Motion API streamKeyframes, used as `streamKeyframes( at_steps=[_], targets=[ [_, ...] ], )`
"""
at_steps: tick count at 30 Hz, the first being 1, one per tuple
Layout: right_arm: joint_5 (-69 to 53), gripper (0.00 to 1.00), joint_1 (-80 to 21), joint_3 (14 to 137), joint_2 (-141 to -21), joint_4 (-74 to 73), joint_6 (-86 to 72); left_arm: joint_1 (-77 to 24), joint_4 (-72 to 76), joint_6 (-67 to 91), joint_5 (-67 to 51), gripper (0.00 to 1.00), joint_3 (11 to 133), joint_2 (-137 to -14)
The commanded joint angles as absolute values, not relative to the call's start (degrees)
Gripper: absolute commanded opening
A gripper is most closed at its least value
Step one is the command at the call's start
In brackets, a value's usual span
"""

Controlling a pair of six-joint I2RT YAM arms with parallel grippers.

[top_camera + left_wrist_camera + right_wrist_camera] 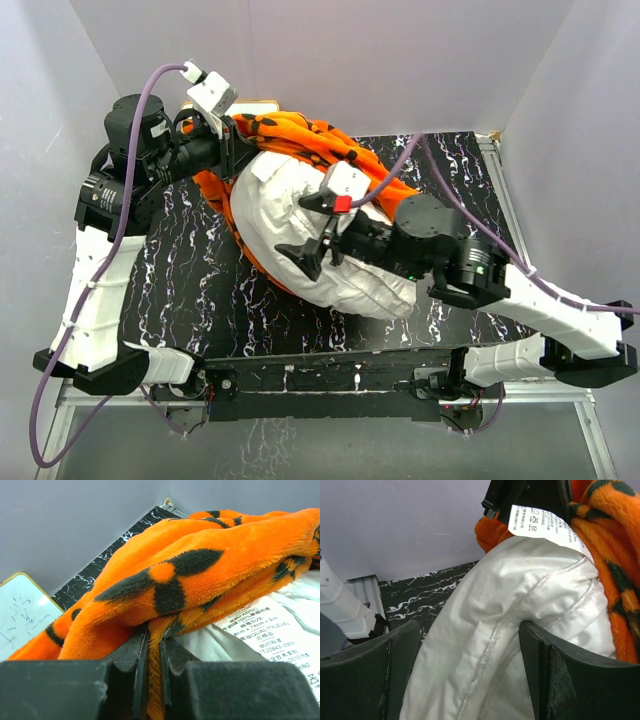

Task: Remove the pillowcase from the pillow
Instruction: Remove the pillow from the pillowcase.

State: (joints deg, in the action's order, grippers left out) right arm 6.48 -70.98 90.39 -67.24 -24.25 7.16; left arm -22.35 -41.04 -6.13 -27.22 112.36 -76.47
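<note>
Left end effector [154, 647] clamps pillowcase [200, 560] edge above pillow [520, 580]. Right end effector [469, 632], spread wide, straddles pillow, apparently touching.

Left fingers [125, 680] pinched together, right fingers [555, 680] spread

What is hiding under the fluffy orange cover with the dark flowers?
A plump white fabric pillow sticks out from under the fluffy orange flower-printed pillowcase, showing its printed white label. The pillow's far end is covered by the orange fabric, so it cannot be seen.
</note>
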Motion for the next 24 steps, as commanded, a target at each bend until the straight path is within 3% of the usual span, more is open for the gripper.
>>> streamKeyframes(
  at_steps=[1,12,18,24],
  targets=[
    [15.0,0.83,-72.2,93.7,-70.7,-20.6,11.0,-22.6,-47.9,-5.5,-31.1,0.0,111.2,-77.3],
    [34.9,0.79,-76.3,105.4,-79.3,-18.4,25.9,-22.6,-52.2,-6.8,-33.6,0.0,113.1,-77.7],
    [34.9,0.81,-80.7,106.3,-78.0,-15.6,27.1,-22.6,-51.6,-6.9,-32.8,0.0,112.8,-77.4],
    [31.3,0.8,-81.3,105.6,-80.1,-22.0,23.8,-22.6,-51.0,-5.8,-33.3,0.0,114.0,-77.9]
  ],
)
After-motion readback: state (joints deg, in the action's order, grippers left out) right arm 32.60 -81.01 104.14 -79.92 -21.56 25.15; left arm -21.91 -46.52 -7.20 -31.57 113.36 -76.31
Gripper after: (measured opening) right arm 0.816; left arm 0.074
